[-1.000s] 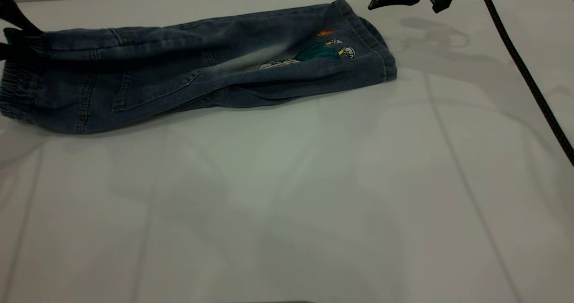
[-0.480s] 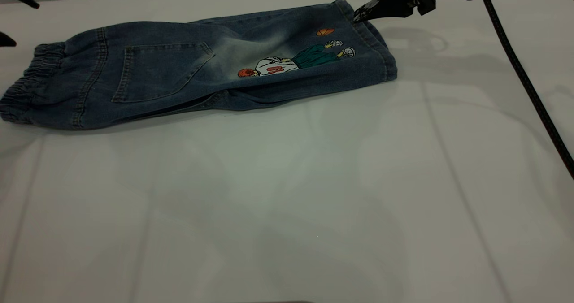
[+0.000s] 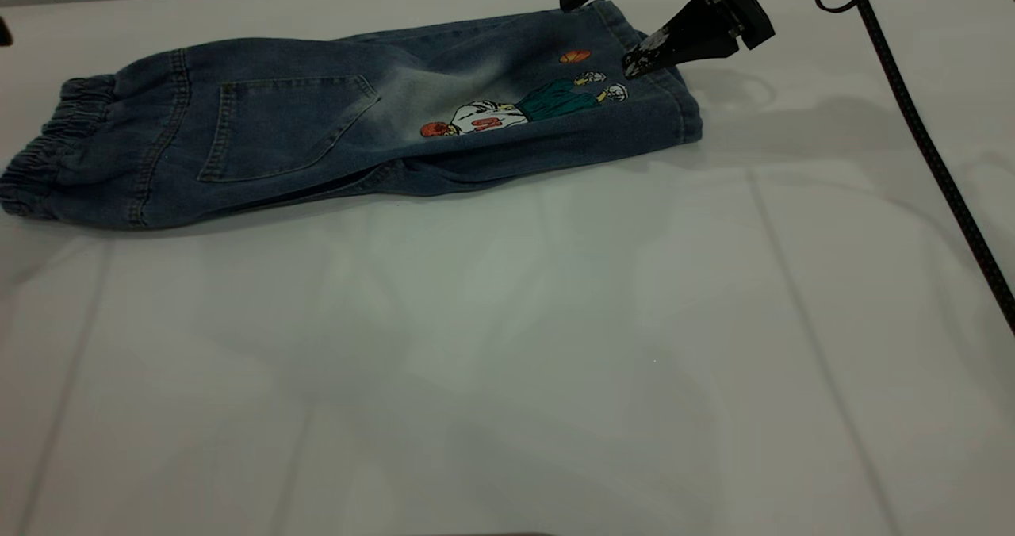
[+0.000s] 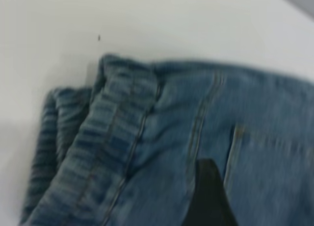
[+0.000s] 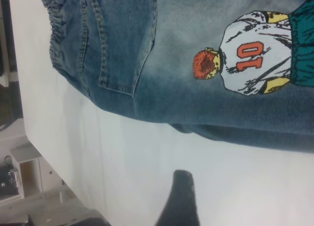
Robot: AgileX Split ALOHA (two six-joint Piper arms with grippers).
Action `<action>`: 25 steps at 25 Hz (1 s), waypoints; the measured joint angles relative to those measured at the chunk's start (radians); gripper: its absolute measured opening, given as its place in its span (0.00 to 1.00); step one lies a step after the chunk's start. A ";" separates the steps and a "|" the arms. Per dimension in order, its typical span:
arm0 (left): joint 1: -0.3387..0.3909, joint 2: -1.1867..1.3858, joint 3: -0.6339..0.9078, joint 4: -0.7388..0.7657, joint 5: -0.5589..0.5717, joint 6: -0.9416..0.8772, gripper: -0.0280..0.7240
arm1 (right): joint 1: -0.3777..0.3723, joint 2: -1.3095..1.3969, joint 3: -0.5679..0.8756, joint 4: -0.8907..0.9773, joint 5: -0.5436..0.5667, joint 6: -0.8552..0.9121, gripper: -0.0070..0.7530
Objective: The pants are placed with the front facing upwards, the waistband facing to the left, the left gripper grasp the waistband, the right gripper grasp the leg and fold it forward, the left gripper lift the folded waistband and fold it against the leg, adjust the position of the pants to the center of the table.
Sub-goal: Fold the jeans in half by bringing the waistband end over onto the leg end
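The blue denim pants (image 3: pixel 317 124) lie folded lengthwise along the far side of the table (image 3: pixel 507 361). A back pocket and a cartoon print (image 3: pixel 515 108) face up. The ruched waistband (image 3: pixel 40 155) is at the left end and the leg cuff (image 3: pixel 666 92) at the right. My right gripper (image 3: pixel 607 28) hovers open well above the cuff, one finger on each side of its far corner. My left gripper (image 3: pixel 20 5) is open at the far left edge, above and apart from the waistband. The left wrist view shows the waistband (image 4: pixel 98 138) close below one black finger (image 4: pixel 206 196).
A black cable (image 3: pixel 928 139) runs down the right side of the table from the right arm. The right wrist view shows the table's edge and furniture (image 5: pixel 19 177) beyond the waistband end. Bare white tabletop lies in front of the pants.
The left gripper let go of the waistband and drew back up and left. The pants settled flat, pocket and print up. The right gripper moved over the leg cuff, fingers spread.
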 joint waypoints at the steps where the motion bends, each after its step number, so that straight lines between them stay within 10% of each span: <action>1: 0.018 -0.003 0.000 0.069 0.025 -0.051 0.63 | 0.000 0.000 0.000 0.000 0.001 -0.001 0.74; 11: 0.183 -0.011 0.000 0.891 0.187 -0.792 0.62 | 0.000 0.000 -0.002 -0.001 0.003 -0.018 0.74; 25: 0.195 0.205 -0.153 0.844 0.326 -0.716 0.73 | 0.023 0.000 -0.002 -0.001 -0.003 -0.052 0.74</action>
